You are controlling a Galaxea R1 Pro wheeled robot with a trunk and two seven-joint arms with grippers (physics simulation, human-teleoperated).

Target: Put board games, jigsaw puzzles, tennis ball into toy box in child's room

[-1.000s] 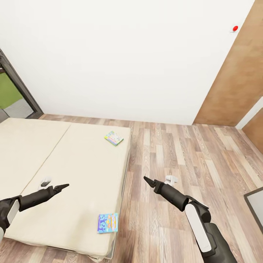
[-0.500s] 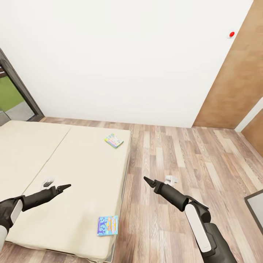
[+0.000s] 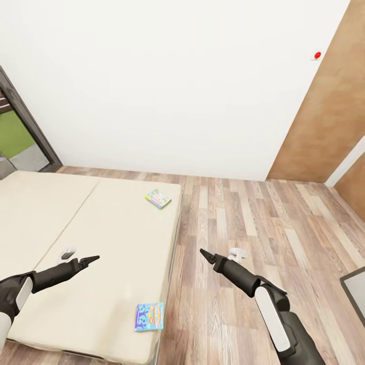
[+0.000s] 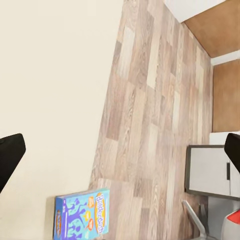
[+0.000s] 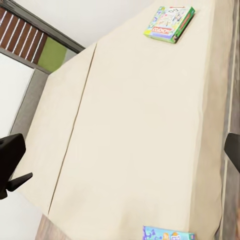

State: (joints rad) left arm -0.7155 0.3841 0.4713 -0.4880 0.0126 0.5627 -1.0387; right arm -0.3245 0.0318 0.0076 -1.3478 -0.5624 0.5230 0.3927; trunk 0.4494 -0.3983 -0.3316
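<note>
My left gripper (image 3: 94, 259) hangs empty over the bed (image 3: 101, 238) and my right gripper (image 3: 203, 252) over the floor (image 3: 263, 218), both wide open, with the blue board game (image 3: 150, 316) between and nearer me, the pastel board game (image 3: 158, 197) farther ahead.

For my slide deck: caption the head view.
Two board games, blue and pastel, lie on the beige bed.

White wall (image 3: 177, 86), wood-plank floor (image 3: 263, 218), brown door (image 3: 329, 111)

Home bedroom: bed (image 3: 86, 238), wood floor (image 3: 263, 223).
</note>
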